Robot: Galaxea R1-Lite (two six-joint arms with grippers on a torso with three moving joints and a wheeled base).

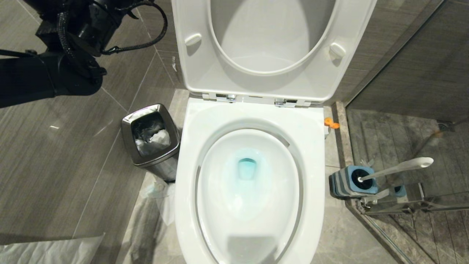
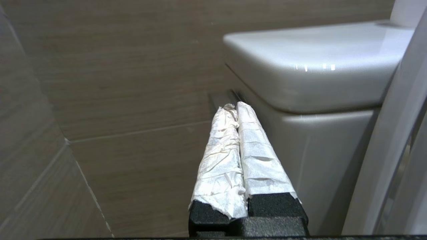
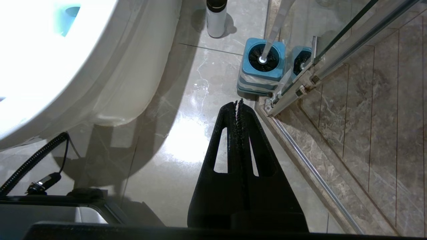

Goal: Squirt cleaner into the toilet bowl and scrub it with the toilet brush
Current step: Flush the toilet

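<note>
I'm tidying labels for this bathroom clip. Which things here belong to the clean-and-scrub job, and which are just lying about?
Belong to the job:
- toilet bowl, teal liquid in its basin
- toilet brush, standing in its blue holder
- cleaner, on the floor beside the toilet
- left gripper, shut, empty
- right gripper, shut, empty

Lying about:
- steel bin
- shower rail

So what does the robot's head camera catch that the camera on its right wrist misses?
Only the head view shows the raised seat and lid, the steel bin beside the toilet bowl, the cleaner's orange nozzle and the left arm, raised at the upper left. Only the right wrist view shows the right gripper, shut and empty above the floor, and the cleaner's white body. Both show the bowl with teal-blue liquid in it and the toilet brush standing in its blue-and-grey holder by the glass partition.
</note>
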